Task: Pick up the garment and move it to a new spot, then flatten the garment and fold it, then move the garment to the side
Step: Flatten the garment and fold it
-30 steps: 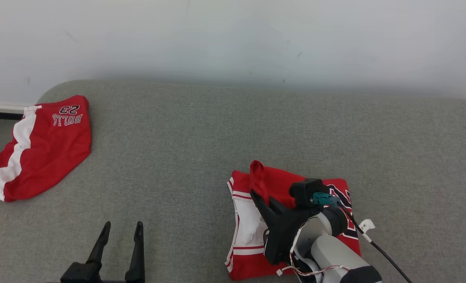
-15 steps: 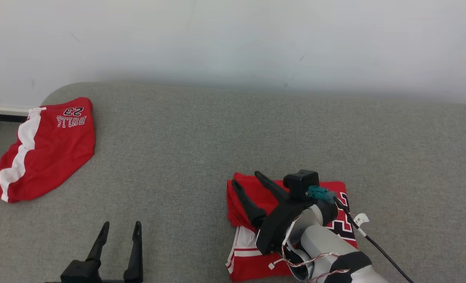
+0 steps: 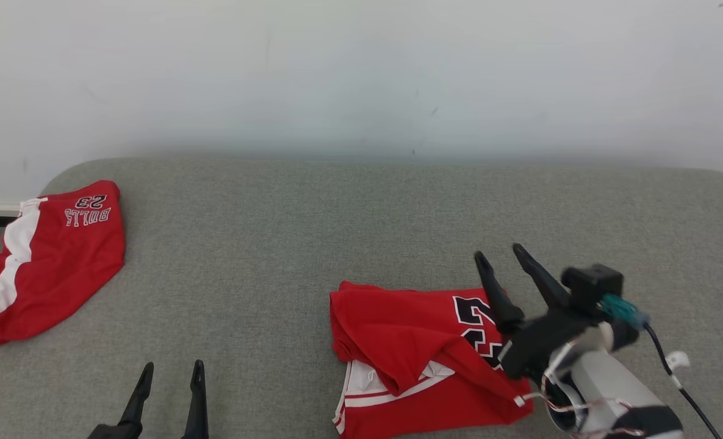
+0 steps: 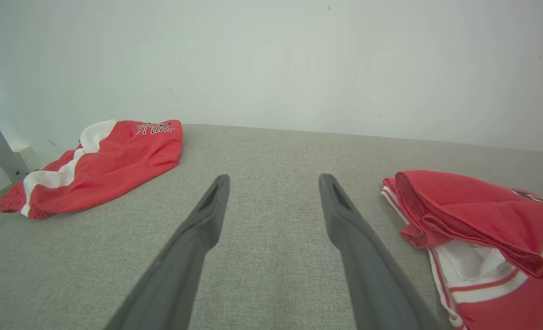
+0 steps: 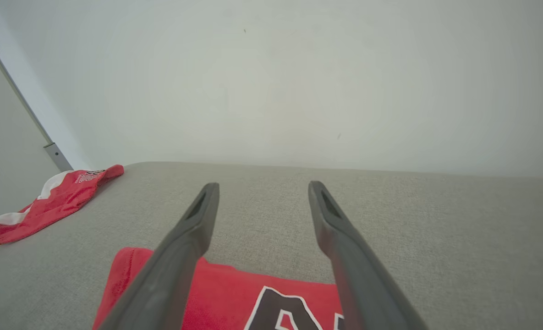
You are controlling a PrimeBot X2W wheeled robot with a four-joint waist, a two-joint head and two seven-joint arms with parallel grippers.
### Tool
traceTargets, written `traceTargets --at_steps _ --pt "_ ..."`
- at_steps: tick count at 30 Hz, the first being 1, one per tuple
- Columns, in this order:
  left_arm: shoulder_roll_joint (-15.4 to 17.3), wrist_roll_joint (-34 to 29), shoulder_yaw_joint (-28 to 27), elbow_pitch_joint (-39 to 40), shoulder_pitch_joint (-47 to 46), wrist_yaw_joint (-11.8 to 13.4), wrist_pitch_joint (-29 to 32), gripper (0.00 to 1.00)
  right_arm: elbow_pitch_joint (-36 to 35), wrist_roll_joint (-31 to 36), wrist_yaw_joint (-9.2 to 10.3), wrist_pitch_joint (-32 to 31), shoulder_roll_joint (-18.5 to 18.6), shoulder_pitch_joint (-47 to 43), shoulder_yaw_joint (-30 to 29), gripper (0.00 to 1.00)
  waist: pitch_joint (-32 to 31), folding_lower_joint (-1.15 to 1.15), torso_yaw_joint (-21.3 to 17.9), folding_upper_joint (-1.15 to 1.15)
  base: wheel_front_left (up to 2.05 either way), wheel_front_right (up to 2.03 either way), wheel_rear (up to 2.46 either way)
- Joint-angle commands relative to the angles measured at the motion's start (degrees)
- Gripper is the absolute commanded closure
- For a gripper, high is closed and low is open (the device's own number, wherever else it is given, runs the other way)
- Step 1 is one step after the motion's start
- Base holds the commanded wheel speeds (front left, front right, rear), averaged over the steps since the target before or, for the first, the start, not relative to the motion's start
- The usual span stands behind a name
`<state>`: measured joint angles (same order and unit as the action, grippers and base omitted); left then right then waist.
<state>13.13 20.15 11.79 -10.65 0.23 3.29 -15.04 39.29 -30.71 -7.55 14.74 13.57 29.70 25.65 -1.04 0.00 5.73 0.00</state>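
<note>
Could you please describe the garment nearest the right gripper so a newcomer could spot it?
On the grey padded surface, look near right, beside the right gripper. The garment there is a folded red jersey with large black numerals and striped white trim; the other red piece, marked BULLS 23, lies far left.

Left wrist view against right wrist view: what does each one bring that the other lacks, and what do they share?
Left wrist view: the open left tool over bare grey surface, with the garment off to one side, its stripe-edged white panel exposed. Right wrist view: the open right tool above the garment, black lettering seen between the fingers. Shared: the folded garment, a second red piece far off, the pale wall.
</note>
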Motion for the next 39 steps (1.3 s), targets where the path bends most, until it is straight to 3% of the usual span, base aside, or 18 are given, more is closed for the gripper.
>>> traceTargets --at_steps 1,7,15,26,27,28,29,30,39 --pt "0.3 0.0 -0.2 0.1 1.0 0.1 -0.2 0.00 -0.8 0.5 0.14 0.4 0.4 -1.8 -0.8 0.00 -0.1 0.00 -0.4 0.00 0.00 0.00 0.00" --pt "0.4 0.0 -0.6 0.4 0.6 0.0 -0.2 0.00 -8.2 2.2 0.14 -1.0 0.9 -10.3 -3.8 0.00 0.0 0.00 -0.6 0.00 0.00 0.00 0.00" --pt "0.2 -1.4 -0.8 1.4 0.9 0.6 -0.2 0.00 -20.1 5.9 0.14 -7.3 -2.7 -21.3 0.4 0.00 0.4 0.00 0.2 0.00 0.00 0.00 0.00" --pt "-0.2 -1.8 -0.2 1.8 -0.4 0.7 -0.2 0.00 -16.3 14.7 0.14 -13.3 -3.6 -18.9 3.9 0.00 1.5 0.00 3.2 0.00 0.00 0.00 0.00" --pt "-0.2 -1.8 -0.1 1.6 -0.4 0.6 -0.2 0.00 -15.4 15.2 0.14 -13.3 -3.6 -18.6 3.9 0.21 1.6 0.00 3.5 0.00 0.00 0.00 0.00" --pt "-0.3 -1.9 0.0 1.5 -0.4 0.5 -0.2 0.00 -14.5 15.4 0.14 -13.3 -3.9 -18.4 3.7 0.61 1.7 0.00 3.7 0.00 0.00 0.00 0.00" --pt "-0.4 -2.0 0.1 1.3 -0.6 0.4 -0.2 0.00 -13.6 15.6 0.14 -13.4 -4.1 -18.1 3.6 0.73 1.7 0.00 4.0 0.00 0.00 0.00 0.00" --pt "-0.4 -2.1 0.1 1.2 -0.8 0.3 -0.2 0.00 -12.8 15.9 0.14 -13.2 -4.4 -17.7 3.4 1.00 1.7 0.00 4.1 0.00 0.00 0.00 0.00" --pt "-0.6 -2.3 0.3 0.5 -0.5 0.2 -0.2 0.00 -10.6 15.2 0.14 -11.1 -7.0 -15.7 5.2 1.00 1.4 0.00 4.1 0.00 0.00 0.00 0.00"
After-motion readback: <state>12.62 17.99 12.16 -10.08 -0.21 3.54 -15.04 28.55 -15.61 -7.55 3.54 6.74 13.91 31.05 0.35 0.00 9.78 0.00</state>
